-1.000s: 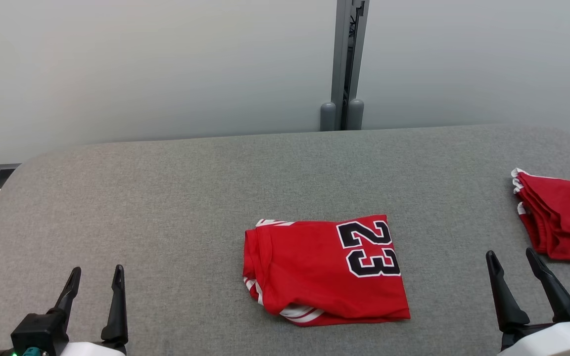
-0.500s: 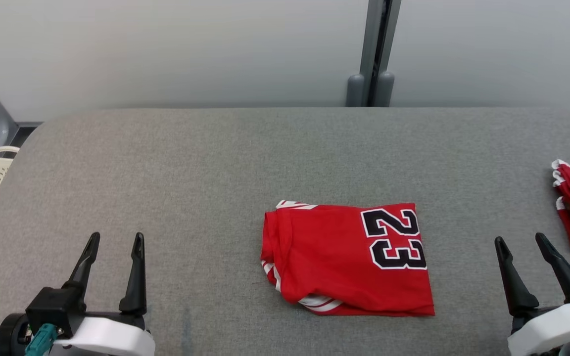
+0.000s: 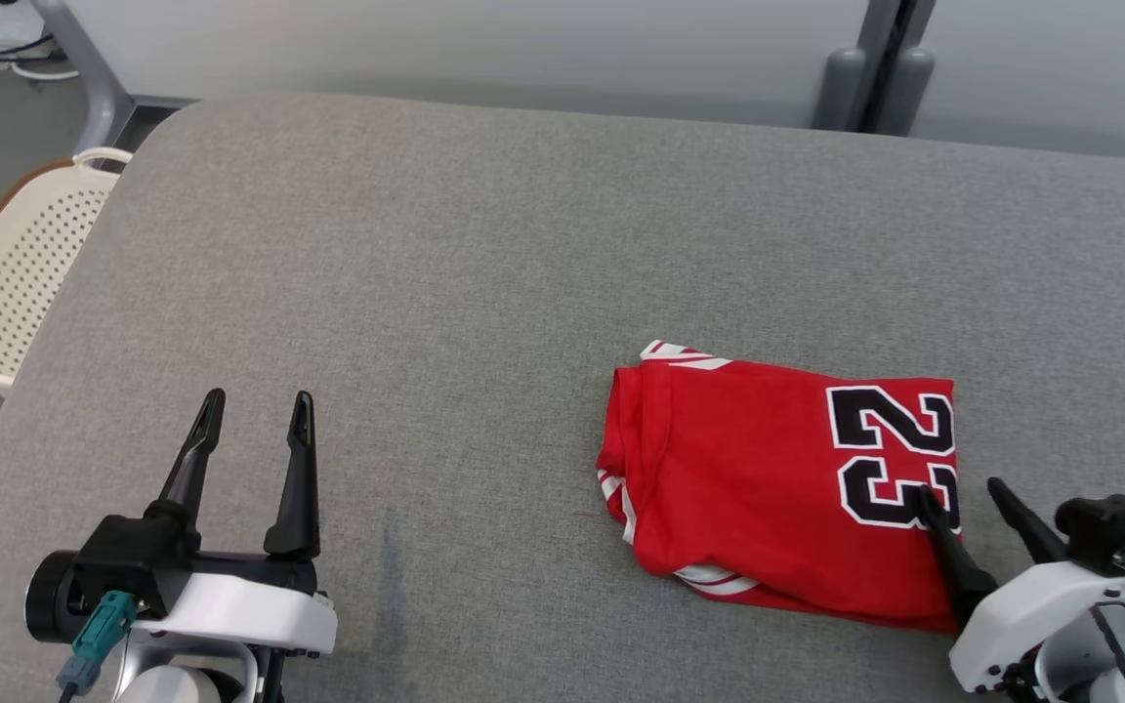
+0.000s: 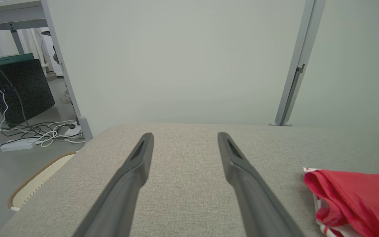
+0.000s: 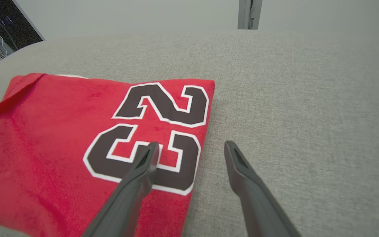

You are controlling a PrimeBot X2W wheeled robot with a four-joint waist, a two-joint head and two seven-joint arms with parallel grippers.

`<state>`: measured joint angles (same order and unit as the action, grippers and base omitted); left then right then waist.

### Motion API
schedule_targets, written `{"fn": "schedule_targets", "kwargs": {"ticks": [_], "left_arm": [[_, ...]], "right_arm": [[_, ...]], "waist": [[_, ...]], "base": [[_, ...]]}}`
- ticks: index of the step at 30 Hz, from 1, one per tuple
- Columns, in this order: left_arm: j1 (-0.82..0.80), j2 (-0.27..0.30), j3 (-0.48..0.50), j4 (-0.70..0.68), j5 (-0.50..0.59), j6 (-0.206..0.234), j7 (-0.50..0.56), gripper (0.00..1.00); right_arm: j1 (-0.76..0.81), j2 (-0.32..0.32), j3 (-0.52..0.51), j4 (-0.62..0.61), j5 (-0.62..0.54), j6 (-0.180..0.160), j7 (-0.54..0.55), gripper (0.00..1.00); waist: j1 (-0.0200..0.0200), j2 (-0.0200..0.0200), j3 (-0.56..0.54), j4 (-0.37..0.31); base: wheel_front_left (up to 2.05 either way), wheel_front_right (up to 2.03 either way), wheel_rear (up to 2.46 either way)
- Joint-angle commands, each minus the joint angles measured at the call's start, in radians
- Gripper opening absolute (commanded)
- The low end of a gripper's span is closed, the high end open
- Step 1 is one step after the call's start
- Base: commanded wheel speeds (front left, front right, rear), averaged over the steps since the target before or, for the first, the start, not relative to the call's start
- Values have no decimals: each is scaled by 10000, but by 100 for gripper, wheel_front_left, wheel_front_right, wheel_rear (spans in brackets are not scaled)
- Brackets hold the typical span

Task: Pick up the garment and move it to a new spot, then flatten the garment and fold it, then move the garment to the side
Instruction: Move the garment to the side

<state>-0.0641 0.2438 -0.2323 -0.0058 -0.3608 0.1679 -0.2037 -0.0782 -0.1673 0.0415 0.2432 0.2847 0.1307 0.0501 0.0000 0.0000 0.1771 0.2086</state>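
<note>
The one readable mark is the number 23 [image 3: 895, 457], in black block digits with a white outline, on the folded red jersey [image 3: 758, 488]. It sits at the jersey's right edge, turned sideways, the 2 farther from the robot and the 3 nearer. In the right wrist view a finger [image 5: 137, 184] of the right tool [image 5: 191, 144] crosses the 3. The left wrist view catches just a dark corner of a digit.

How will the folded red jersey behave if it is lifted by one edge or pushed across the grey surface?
Probably floppy: the jersey lies in soft, wrinkled layers, so lifted by one edge it would likely unfold. It looks thin, so likely light. Pushed, it may bunch rather than slide, since the grey cover looks textured.
</note>
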Motion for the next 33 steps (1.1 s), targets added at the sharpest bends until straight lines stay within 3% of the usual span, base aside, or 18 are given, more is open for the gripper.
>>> {"fn": "schedule_targets", "kwargs": {"ticks": [1,11,12,13,18,23,33], "left_arm": [[-226,1,-2,55,12,-53,-75,100],[-496,-30,-26,323,-32,-119,-261,100],[-512,-26,-27,348,-40,-135,-278,100],[-518,-19,-21,384,-51,-146,-287,100],[-495,5,16,504,-96,-184,-361,100],[-302,131,39,524,-116,-217,-376,100],[-418,615,118,22,11,-186,-75,100]], "right_arm": [[-245,-85,154,379,87,3,-64,100],[-987,6,642,2560,316,0,837,100],[-1023,49,705,2722,423,-2,942,67],[-1045,75,796,2871,513,-2,1081,0],[-1253,-71,989,2932,757,-11,801,0],[-1470,-353,1305,2479,861,-11,418,0],[-2269,-1428,2323,1843,789,1,392,0]], "waist": [[0,0,162,167],[0,0,325,266],[0,0,324,261],[0,0,318,250],[0,0,225,72],[0,0,69,-523],[0,0,138,-2825]], "base": [[0,0,0],[0,0,0],[0,0,0],[0,0,0],[0,0,0],[0,0,0],[0,0,0]]}}
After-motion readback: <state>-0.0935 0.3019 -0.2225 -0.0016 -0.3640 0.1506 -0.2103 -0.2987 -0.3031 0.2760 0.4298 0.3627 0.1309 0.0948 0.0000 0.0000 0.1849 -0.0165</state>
